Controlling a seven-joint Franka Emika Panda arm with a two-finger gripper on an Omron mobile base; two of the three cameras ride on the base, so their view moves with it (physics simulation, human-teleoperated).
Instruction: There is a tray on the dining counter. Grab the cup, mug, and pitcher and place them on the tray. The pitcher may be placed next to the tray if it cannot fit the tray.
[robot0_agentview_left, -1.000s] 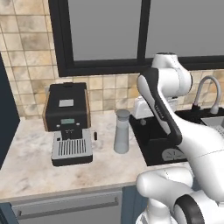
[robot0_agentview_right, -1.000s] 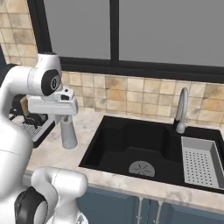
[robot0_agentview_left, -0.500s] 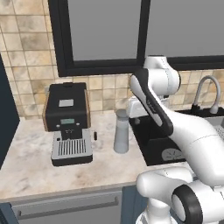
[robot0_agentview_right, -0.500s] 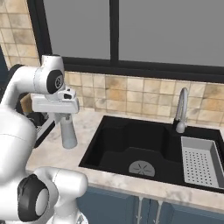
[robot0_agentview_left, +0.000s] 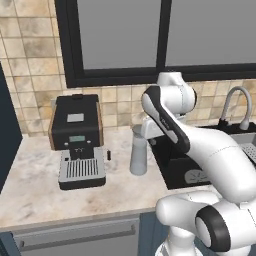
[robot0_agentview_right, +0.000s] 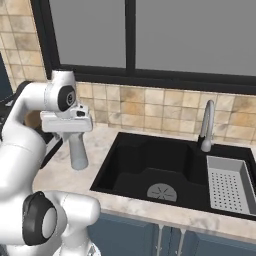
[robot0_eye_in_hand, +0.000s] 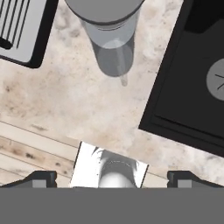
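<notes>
Just ahead of the open end effector (robot0_eye_in_hand: 112, 177) stands the pitcher (robot0_eye_in_hand: 109, 37).

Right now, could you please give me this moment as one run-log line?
phase: approach | gripper: open, in front of pitcher | pitcher: upright on counter, between coffee machine and sink

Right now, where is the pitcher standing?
The pitcher stands upright on the marbled counter, between the coffee machine on its left and the black sink on its right, just ahead of the hand.
</notes>
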